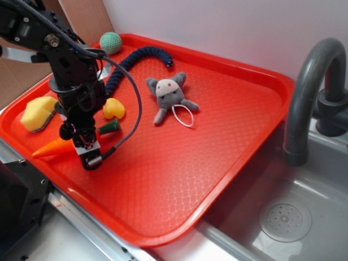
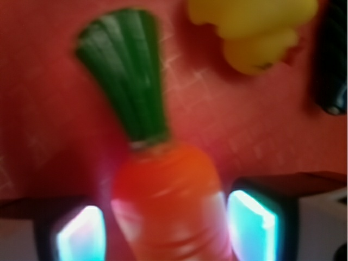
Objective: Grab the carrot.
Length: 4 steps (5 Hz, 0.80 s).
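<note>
Seen across the red tray (image 1: pixel 228 136), left to right: yellow wedge (image 1: pixel 37 113) near the left rim. Next, carrot (image 1: pixel 54 145) lying flat on the tray just right of the wedge, orange tip leftward, green top (image 1: pixel 110 127) rightward. Hand (image 1: pixel 87 148) lowered over the carrot's middle, fingers (image 2: pixel 254 228) parted, one on each side of the orange body (image 2: pixel 168 201); contact unclear. Small yellow piece (image 1: pixel 113 108) just behind the green top. Farther right, grey plush mouse (image 1: pixel 169 95) mid-tray.

Carrot (image 2: pixel 163 190) between jaws, on tray (image 1: pixel 217 157), beside small yellow piece.
</note>
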{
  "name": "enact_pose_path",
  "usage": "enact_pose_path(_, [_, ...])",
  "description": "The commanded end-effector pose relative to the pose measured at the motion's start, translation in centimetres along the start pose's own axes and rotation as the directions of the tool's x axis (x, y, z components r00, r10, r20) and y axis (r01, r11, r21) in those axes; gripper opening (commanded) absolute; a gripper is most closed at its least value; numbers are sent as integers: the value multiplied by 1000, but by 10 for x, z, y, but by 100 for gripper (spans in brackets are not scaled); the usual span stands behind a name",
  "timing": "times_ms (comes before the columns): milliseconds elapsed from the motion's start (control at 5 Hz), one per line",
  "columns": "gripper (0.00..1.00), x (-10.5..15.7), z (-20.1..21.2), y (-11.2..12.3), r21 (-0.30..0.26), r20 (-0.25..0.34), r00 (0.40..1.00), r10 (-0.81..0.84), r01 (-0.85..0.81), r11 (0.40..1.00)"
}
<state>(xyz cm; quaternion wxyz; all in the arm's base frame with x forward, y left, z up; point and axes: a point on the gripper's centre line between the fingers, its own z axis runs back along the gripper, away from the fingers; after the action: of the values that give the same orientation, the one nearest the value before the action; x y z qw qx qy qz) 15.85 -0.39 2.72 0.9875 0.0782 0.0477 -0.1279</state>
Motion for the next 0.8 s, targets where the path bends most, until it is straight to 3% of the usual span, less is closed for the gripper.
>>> enact_pose_path(0, [0,-5,0,5,-17,22,1000,6,-6,1000])
enact_pose_path(400, [0,4,52,37,-79,-75,958,276,-281,956])
enact_pose_path(600, [0,15,82,48,-110,-109,902,418,-429,897])
